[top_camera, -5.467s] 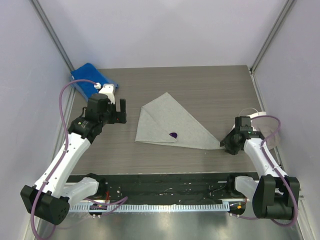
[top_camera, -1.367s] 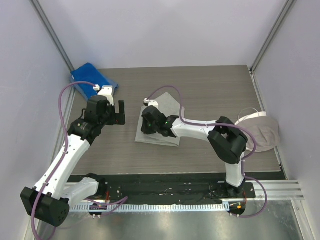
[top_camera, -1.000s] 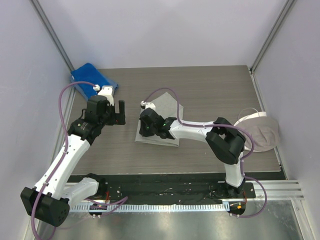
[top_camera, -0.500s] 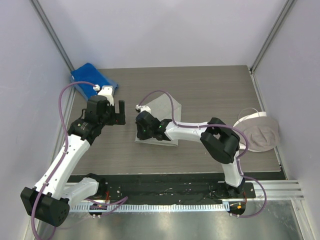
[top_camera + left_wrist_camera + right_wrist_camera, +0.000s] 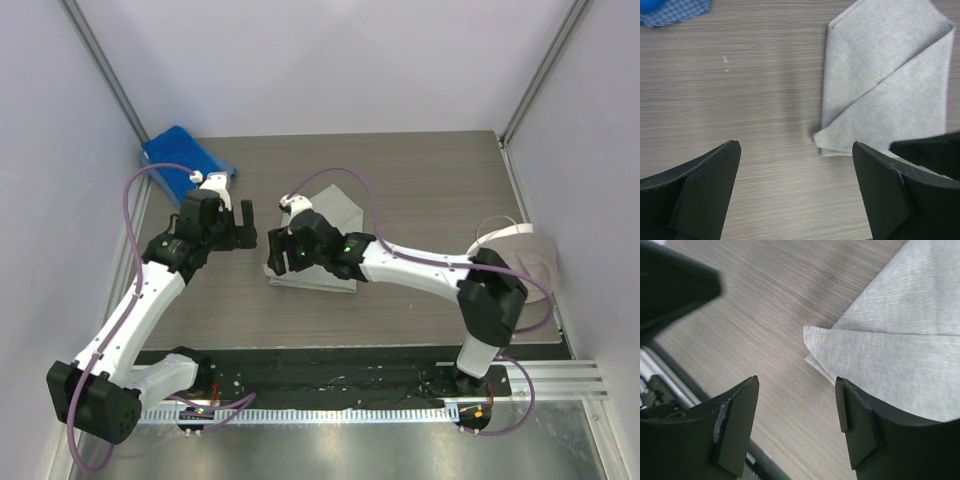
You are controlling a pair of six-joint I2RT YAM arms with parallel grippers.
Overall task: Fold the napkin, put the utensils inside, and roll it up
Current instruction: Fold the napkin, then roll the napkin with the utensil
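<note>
- Presently, napkin: one, folded in layers, flat on mid-desk, apparently ready for rolling.
- Utensils: none visible; possibly hidden inside the fold.
- Right hand: one, released and empty, poised over the napkin's left corner, probably to pinch it.
- Left hand: one, released and empty, hovering just beside the napkin.
- Spare cloths: two, blue towel and beige cloth, well apart at the edges.

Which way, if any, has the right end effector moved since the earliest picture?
Yes: right end effector went leftward, from beige cloth to napkin's left edge.
</note>
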